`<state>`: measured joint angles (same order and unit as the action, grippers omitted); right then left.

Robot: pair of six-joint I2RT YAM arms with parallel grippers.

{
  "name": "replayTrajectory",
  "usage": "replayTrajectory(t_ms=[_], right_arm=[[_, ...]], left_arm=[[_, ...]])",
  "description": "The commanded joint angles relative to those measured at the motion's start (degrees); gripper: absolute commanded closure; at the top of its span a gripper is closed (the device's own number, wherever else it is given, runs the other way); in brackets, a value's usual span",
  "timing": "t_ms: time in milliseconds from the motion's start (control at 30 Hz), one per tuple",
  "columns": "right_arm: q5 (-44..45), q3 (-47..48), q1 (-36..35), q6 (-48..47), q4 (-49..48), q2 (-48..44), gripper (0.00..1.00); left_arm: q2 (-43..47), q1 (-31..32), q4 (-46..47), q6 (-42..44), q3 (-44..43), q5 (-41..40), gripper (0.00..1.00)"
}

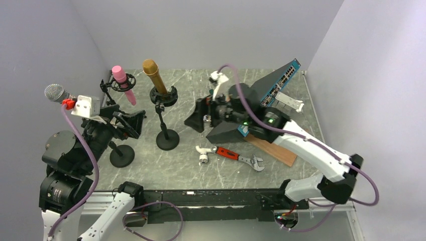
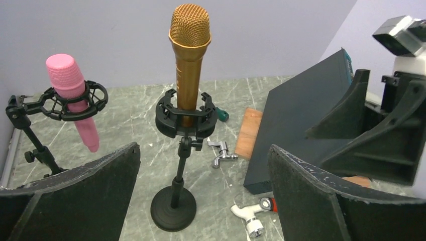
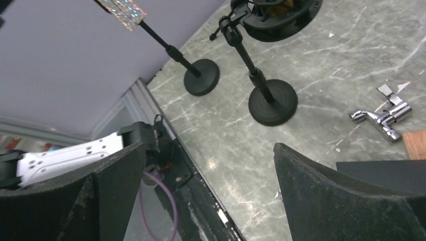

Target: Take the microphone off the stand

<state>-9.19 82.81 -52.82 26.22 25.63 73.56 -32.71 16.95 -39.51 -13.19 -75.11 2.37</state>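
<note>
On the bench, the gold mic sat in its stand, not yet removed; your left gripper gaped nearby.

You're looking at a gold microphone, mesh head and body alike, in a black stand. Beside it sits a pink microphone, also in black. The table is grey-green with a marbled pattern of pale white veins. Across it: a wrench with a red handle and silvery head, a chrome tap, a brown wooden board, and a black network switch with a teal face. Purple cables trail over white arm links.
</note>
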Motion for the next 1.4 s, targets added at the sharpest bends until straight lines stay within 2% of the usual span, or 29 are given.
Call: replayTrajectory(t_ms=[0,100,200,367,767,1033,1233,1367], right_arm=[[19.2,7.9,-7.6,-4.2,0.0,6.0,0.00],[29.4,14.1,-11.1,-8.9,1.1,12.5,0.00],[32.8,21.5,-11.3,-13.6,1.5,19.2,0.00],[38.2,30.2,-11.3,-20.0,-4.0,28.3,0.00],[38.7,27.6,-11.3,-31.2,-30.7,36.6,0.01],[43.0,26.6,-11.1,-36.7,-41.1,41.0,0.15],[44.2,28.5,-11.0,-38.3,-42.5,44.0,0.29],[43.7,28.4,-10.8,-37.9,-43.0,44.2,0.43]], left_arm=[[-0.3,-0.2,-1.2,-0.3,1.1,-2.2,0.01],[-0.2,-0.2,-2.0,-1.0,2.0,-2.2,0.01],[0.9,-0.2,-2.6,-1.7,3.6,-2.2,0.01],[4.5,-0.2,-3.8,-2.1,5.0,-2.2,0.01],[11.0,-0.2,-5.2,0.0,4.9,-9.2,0.01],[12.9,-0.2,-5.8,1.4,5.5,-11.0,0.01],[12.9,-0.2,-6.1,1.9,6.0,-10.6,0.01],[13.0,-0.2,-6.3,2.3,6.2,-10.6,0.01]])
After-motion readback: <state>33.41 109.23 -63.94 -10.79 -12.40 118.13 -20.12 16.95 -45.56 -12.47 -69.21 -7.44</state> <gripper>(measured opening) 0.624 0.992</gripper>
